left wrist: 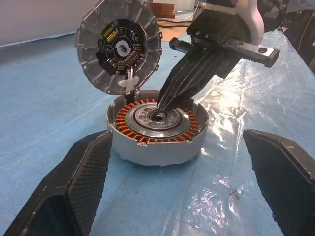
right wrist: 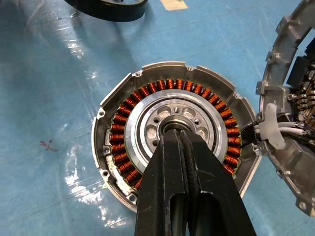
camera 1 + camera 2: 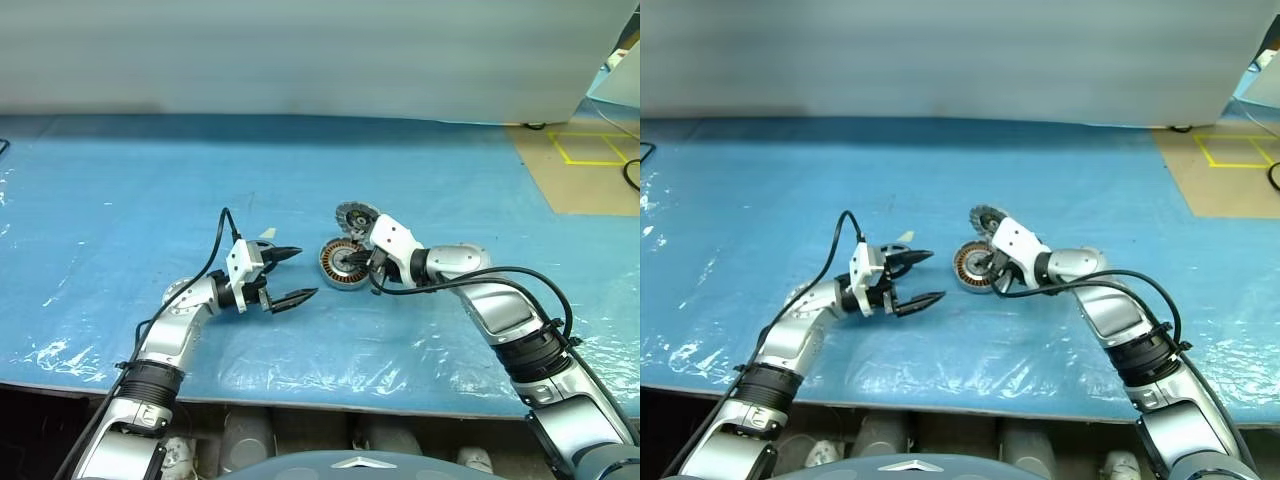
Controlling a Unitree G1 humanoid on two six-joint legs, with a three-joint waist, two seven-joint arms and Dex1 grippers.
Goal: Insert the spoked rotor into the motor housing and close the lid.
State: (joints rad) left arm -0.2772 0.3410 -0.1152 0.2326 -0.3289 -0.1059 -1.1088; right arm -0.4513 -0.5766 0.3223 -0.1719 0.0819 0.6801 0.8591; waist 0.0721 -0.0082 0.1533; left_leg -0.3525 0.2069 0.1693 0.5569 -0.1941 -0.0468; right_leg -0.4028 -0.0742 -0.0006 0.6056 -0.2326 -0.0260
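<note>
On the blue surface (image 3: 120,200), nearest you: the left pincer (image 3: 291,275) hovers level with its fingers spread wide, holding nothing, just beside the housing.
Right pincer (image 1: 165,101): fingers pressed together, tips poked into the centre bore, gripping nothing that you can make out.
Motor housing (image 2: 173,137): flat on the surface between the two pincers, copper windings ringed around a silver disc with holes; you judge this to be the housing's own hub, the spoked rotor (image 1: 150,118) not yet seated.
Lid (image 1: 118,46): standing upright at the housing's far edge, inner face showing, a white cable linking it to the housing.
Risk: tilt those closed tips and you drag the housing, or scrape the windings.
Risk: swing the lid carelessly and the cable gets pinched under the rim.
</note>
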